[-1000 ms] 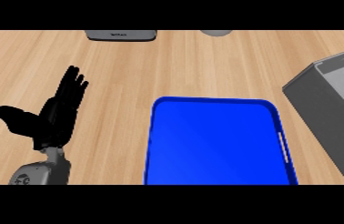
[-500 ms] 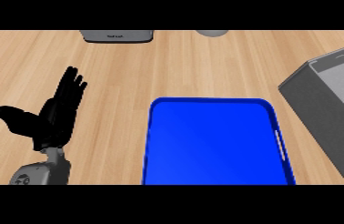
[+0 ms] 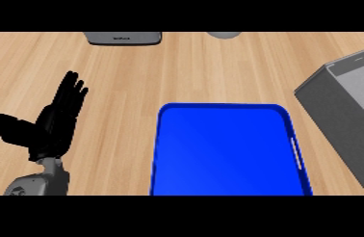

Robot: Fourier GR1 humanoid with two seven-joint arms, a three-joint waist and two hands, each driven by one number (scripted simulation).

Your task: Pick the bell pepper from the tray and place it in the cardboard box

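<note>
Blue rectangular plastic tray (image 3: 231,151) shows you no bell pepper; expect it light, smooth, graspable around its body. Left hand (image 3: 55,120) is open; grey box (image 3: 340,106) at the counter's right edge.

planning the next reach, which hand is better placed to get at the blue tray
Left, by default. The left hand is the only one in view, open and held above the counter just left of the blue tray. The right hand shows nowhere. No bell pepper is visible on the tray.

Tray (image 3: 231,151) centre; box (image 3: 340,113), apparently, right; left hand (image 3: 53,123) left.
</note>
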